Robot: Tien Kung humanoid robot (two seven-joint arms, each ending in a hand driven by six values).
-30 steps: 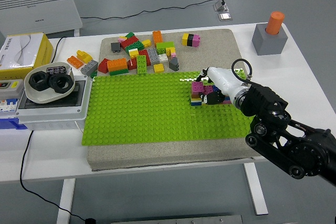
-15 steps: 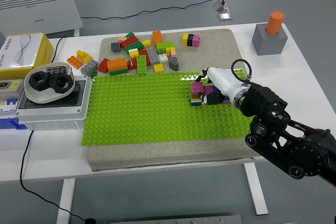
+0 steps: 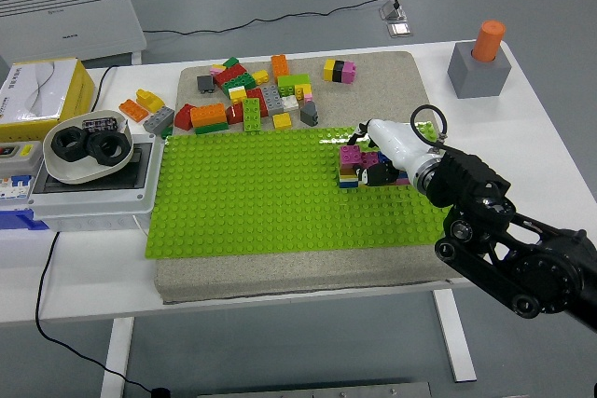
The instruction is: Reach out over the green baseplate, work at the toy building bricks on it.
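A green baseplate [image 3: 252, 193] lies on a beige mat [image 3: 280, 272] in the middle of the table. Near its right back part stands a small brick stack [image 3: 349, 161], pink on top with yellow and blue layers below. My right hand [image 3: 369, 163], white with black fingers, comes in from the lower right and its curled fingers sit against the right side of the stack, hiding that side. Behind the plate a pile of loose bricks [image 3: 247, 100] in many colours lies on the mat. My left arm does not show.
A yellow, black and pink brick [image 3: 340, 70] lies apart at the mat's back. A grey block with an orange cylinder [image 3: 479, 67] stands far right. At the left are a white bowl with black rings [image 3: 84, 146] on a grey box [image 3: 93, 188] and a yellow box [image 3: 37, 90].
The right hand has stayed in place at the stack. The bricks have not moved.
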